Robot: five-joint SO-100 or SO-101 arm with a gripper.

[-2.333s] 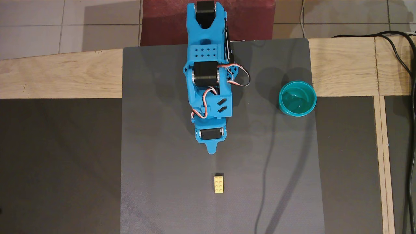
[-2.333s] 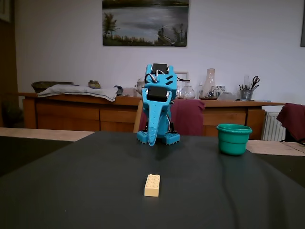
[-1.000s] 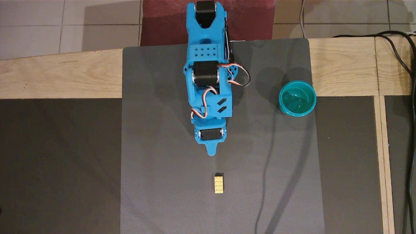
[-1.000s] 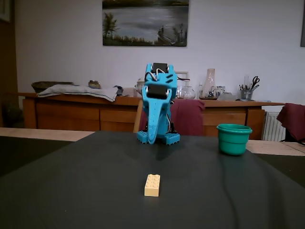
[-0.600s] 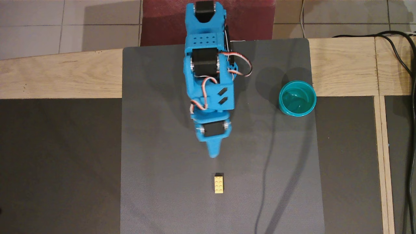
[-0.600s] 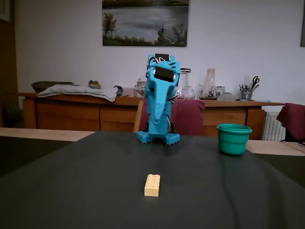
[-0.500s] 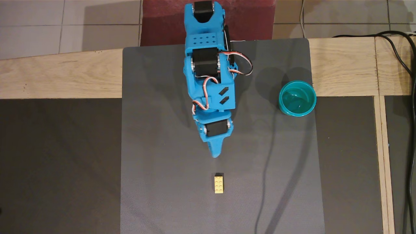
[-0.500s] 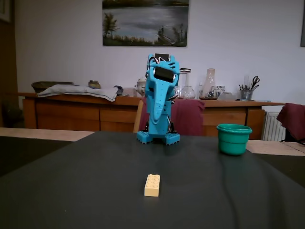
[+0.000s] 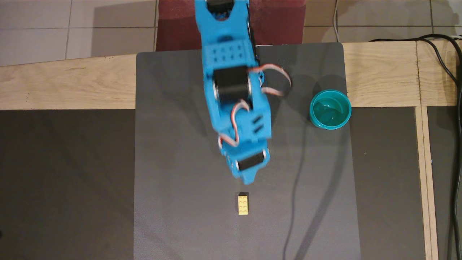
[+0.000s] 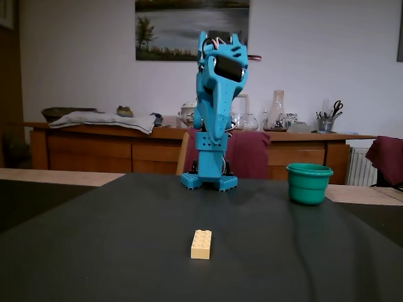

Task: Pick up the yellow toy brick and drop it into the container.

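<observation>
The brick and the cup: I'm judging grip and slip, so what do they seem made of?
The yellow toy brick looks like hard moulded plastic with a smooth, fairly matte finish: crisp edges and studs on top. The container looks like glossy teal plastic: highlights glint on its inside. Both are probably slick.

On the wooden worktop (image 9: pixel 54 86) lies a grey mat (image 9: pixel 173 144), and on this mat lie the yellow toy brick (image 9: pixel 243 204), towards the mat's near edge in the fixed view, and the container (image 9: pixel 330 109) at its right edge in the overhead view, well apart from the brick.
</observation>
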